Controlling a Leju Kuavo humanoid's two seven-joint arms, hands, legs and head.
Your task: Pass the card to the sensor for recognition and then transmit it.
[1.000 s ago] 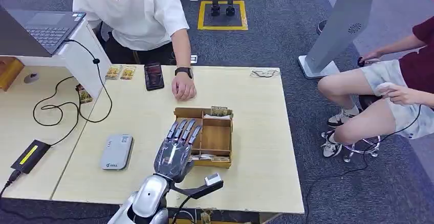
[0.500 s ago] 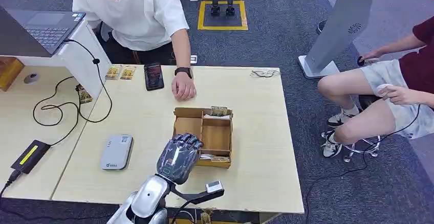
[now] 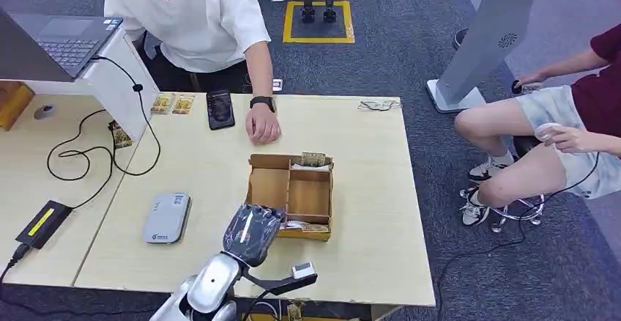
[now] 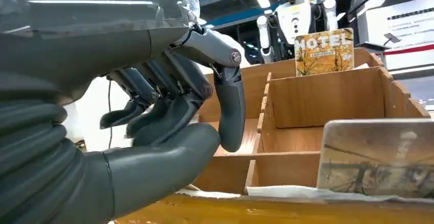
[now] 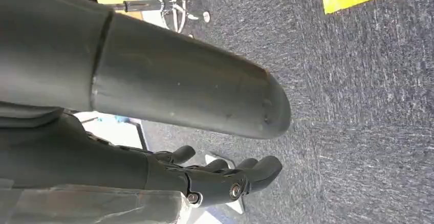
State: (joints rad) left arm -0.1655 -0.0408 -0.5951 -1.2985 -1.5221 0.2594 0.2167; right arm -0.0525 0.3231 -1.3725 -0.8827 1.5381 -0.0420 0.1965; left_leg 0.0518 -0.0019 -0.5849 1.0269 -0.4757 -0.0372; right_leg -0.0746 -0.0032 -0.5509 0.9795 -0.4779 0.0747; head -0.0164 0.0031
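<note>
A partitioned wooden box (image 3: pixel 331 200) stands on the table, right of centre. A picture card (image 3: pixel 306 226) lies in its near compartment, and a "HOTEL" card (image 3: pixel 313 158) stands in the far one. My left hand (image 3: pixel 253 231) sits at the box's near left corner with its fingers curled in. In the left wrist view the left hand (image 4: pixel 169 111) has nothing between fingers and thumb; the near card (image 4: pixel 376 157) leans beside it, apart from it, and the HOTEL card (image 4: pixel 323 51) stands behind. The grey sensor (image 3: pixel 167 218) lies to the left. My right hand (image 5: pixel 169 96) hangs over carpet, holding nothing.
A person in a white shirt leans at the far edge, one hand (image 3: pixel 262 127) resting on the table near a black phone (image 3: pixel 220 108). Cables (image 3: pixel 88 156), a black adapter (image 3: pixel 42 222) and a laptop (image 3: pixel 69 42) are at the left. Another person (image 3: pixel 571 130) sits at the right.
My left hand's fingers, stretched flat over the box a second ago, have curled in, and the hand has sunk a little at the box's near edge.
</note>
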